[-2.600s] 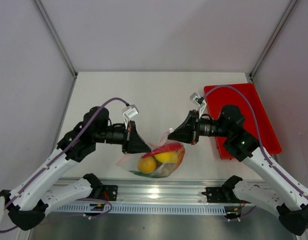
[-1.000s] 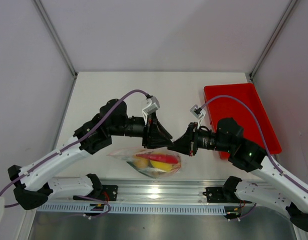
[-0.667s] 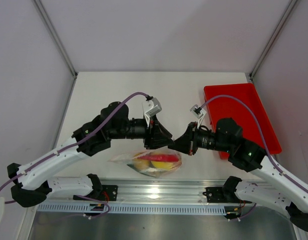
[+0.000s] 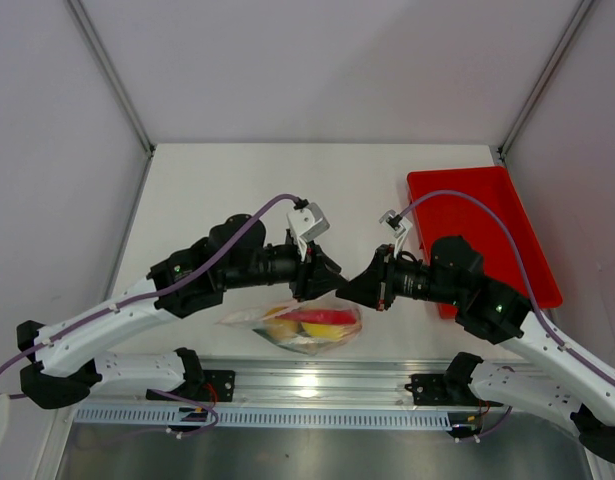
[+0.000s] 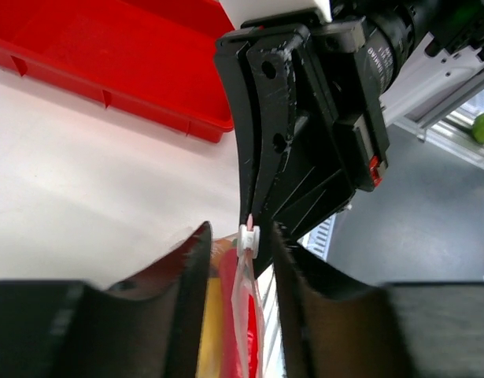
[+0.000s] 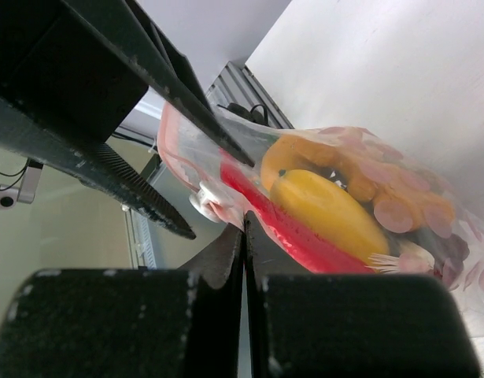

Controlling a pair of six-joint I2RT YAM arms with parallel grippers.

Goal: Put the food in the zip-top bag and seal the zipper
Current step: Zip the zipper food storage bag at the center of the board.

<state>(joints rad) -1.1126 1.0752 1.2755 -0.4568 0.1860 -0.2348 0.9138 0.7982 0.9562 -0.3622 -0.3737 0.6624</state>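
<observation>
The zip-top bag [image 4: 287,325] lies at the table's near edge with the food [image 4: 317,327] inside; a yellow pepper [image 6: 328,213] and a red chili [image 6: 293,232] show through it. My right gripper [image 4: 349,291] is shut on the bag's corner at the right end of the zipper [image 6: 226,206]. My left gripper [image 4: 325,283] stands right beside it, its jaws apart on either side of the white slider [image 5: 248,239], with a gap on both sides. The bag's top edge hangs between the left fingers [image 5: 190,299].
The red tray [image 4: 497,200] stands at the right, behind the right arm, and shows in the left wrist view [image 5: 108,55]. The metal rail [image 4: 307,385] runs along the near edge just below the bag. The two grippers nearly touch.
My left gripper has slid right along the bag's top, from its left end to beside the right gripper. The bag has sunk flatter and stretched out to the left.
</observation>
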